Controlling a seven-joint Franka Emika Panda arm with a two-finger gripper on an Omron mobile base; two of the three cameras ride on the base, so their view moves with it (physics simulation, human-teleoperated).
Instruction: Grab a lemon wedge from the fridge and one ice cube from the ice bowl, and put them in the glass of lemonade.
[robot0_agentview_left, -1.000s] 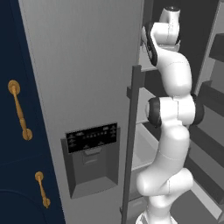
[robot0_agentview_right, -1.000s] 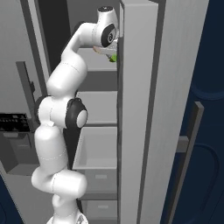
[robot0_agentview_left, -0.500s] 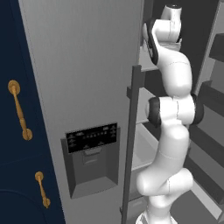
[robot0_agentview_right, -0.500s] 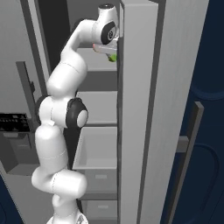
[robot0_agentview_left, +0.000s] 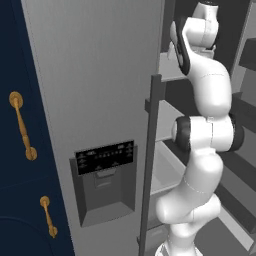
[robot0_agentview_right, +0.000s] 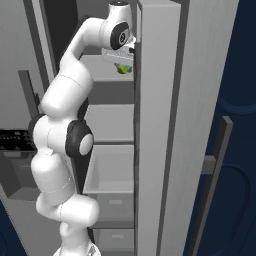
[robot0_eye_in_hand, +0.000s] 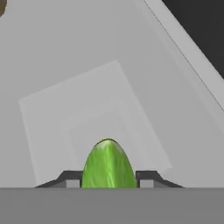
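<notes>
since a second ago the hand has lifted slightly inside the open fridge. gripper jaws stand narrowed, clamped on either side of the lemon wedge, which is held above a pale grey shelf.

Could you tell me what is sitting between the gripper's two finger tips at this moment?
The lemon wedge sits between the finger tips, which press against both its sides in the hand view. In the right base view it shows under the gripper, above the fridge shelf.
</notes>
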